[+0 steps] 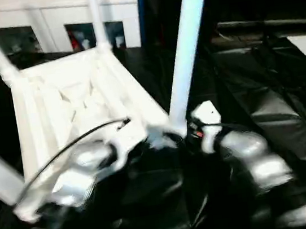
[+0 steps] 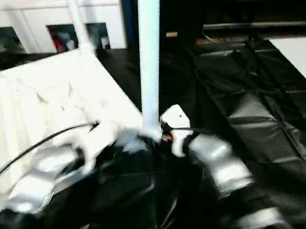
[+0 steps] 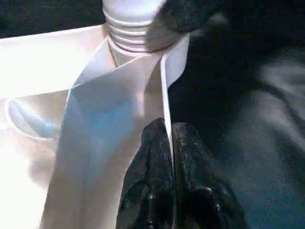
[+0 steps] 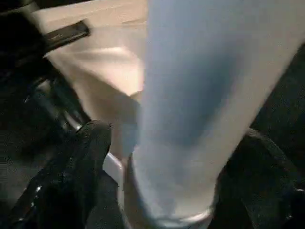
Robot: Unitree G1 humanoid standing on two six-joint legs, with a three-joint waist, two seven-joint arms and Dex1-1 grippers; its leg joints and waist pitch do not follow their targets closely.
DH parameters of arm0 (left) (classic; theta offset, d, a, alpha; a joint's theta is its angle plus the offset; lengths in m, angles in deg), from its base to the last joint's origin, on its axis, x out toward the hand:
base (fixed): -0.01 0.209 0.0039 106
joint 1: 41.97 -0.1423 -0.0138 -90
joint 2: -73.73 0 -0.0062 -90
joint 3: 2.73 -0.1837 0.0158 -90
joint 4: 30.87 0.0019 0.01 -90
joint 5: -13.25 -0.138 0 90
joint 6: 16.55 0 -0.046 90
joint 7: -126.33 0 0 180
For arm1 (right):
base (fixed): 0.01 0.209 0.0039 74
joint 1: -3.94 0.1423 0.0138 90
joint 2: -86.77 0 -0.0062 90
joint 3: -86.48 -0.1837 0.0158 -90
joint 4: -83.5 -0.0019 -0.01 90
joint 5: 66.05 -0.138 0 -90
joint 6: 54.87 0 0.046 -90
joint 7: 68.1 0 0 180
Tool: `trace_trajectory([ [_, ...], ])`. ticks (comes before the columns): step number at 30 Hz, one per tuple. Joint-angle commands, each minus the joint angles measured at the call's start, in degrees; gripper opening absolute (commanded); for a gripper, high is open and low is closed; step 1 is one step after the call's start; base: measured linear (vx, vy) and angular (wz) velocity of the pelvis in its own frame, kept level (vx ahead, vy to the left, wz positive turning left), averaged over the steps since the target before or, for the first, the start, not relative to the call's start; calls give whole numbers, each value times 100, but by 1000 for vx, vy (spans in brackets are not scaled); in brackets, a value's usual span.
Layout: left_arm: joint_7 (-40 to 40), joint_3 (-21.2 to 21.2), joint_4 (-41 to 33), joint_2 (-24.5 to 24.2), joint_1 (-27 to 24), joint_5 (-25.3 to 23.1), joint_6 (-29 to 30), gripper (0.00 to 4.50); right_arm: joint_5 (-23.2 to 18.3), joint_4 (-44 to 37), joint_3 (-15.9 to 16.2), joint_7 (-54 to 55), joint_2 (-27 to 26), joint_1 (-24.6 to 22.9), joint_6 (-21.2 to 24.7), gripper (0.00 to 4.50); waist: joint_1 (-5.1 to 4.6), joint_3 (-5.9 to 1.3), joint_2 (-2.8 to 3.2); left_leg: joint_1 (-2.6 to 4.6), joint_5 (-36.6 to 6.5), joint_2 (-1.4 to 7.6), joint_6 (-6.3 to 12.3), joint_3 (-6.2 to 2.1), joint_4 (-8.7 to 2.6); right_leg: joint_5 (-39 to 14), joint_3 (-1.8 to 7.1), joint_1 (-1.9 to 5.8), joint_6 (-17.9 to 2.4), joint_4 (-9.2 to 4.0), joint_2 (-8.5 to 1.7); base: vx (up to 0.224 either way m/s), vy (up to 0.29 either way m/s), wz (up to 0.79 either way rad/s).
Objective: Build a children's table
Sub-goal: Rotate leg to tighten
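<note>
Silver forearms frame the upturned table top (image 1: 77,102) on black sheeting (image 2: 257,122). Left gripper (image 3: 169,143) pinches its thin rim rib; right gripper (image 4: 157,181) straddles the near leg (image 1: 187,52), grip uncertain. Light, stiff, slick plastic; hold legs low.

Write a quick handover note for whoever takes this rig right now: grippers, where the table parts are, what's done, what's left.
Left gripper: shut, pinching a thin rib of the tabletop near the front right corner.
Right gripper: fingers spread either side of the near leg; grip not clear.
Tabletop lies underside up on the black sheet.
Done: legs stand in the corners.
Left: check the near leg is fully seated, then turn the table upright.
</note>
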Motion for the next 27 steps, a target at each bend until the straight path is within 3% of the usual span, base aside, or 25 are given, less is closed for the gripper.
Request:
trace_trajectory([
  [1,538,-431,-79,-95,-171,39,-208,0,-111,-160,81,-465,159,-120,-11,390,-15,-289,-8,48,-512,182,576,15,-371,115,175,252,-1497,-340,-244,0,0,0],
  [5,678,-313,-181,-100,-183,243,-168,0,-154,-174,113,-809,268,-173,-115,390,-4,-265,-16,43,-818,197,370,-1,-415,-410,173,243,-1439,-370,-258,0,0,0],
  [8,812,-298,-197,-184,-111,334,-228,0,-243,-321,292,-1243,472,-215,-23,390,-2,-254,-20,48,-907,195,318,-5,-422,-592,181,238,-1366,-390,-263,0,0,0],
  [14,897,-291,-90,-255,-38,337,-335,0,-268,-145,242,-1273,389,-87,43,350,-13,-280,-31,24,-571,174,387,-5,-395,-159,177,260,-1427,-342,-258,0,0,0],
  [23,968,-296,-64,-294,-36,370,-349,0,-315,-83,270,-1389,349,-86,67,269,-5,-272,-36,38,-631,182,348,-5,-400,-199,176,261,-1456,-340,-259,0,0,0],
  [27,1002,-307,-45,-308,-45,370,-342,0,-277,-78,309,-1424,356,-119,61,259,-8,-272,-34,37,-557,181,371,-4,-395,-82,174,263,-1474,-330,-257,0,0,0],
])
